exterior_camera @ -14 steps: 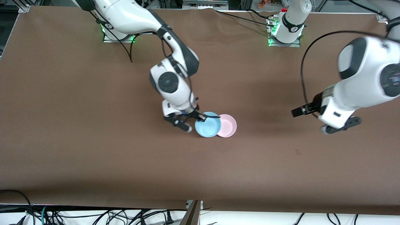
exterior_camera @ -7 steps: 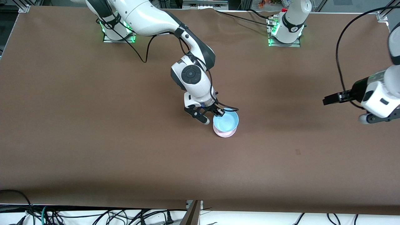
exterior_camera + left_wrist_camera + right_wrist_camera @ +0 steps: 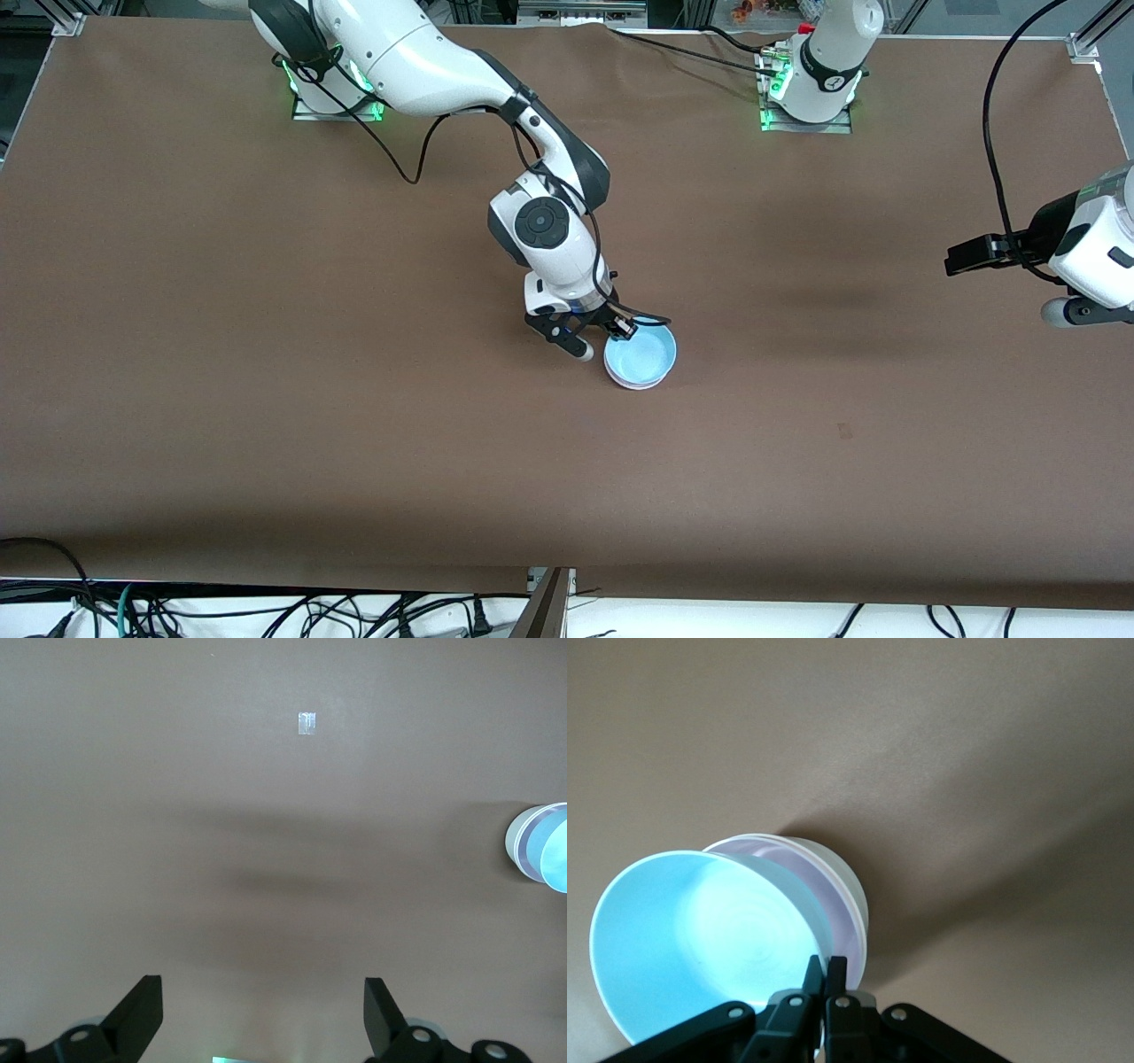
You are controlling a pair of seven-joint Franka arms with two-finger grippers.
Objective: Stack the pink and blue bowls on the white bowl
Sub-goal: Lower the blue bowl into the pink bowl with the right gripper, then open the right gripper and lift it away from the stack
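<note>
We hold blue bowl (image 3: 641, 355) by rim, right gripper (image 3: 617, 326) pinching it, over pink bowl (image 3: 833, 904) nested in white bowl (image 3: 843, 875), mid-table. Last stacking step. Next: seat blue, release. Left gripper (image 3: 261, 1014) spread, waiting at table's end.

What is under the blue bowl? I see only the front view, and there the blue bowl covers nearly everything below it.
Observer: The right wrist view shows the blue bowl tilted inside the pink bowl, which is nested in the white bowl.
Operator: Does the right gripper hold the blue bowl?
Observer: Yes. The right gripper is shut on its rim.
Operator: And the left gripper?
Observer: The left gripper is open, holds nothing and waits above the table.
</note>
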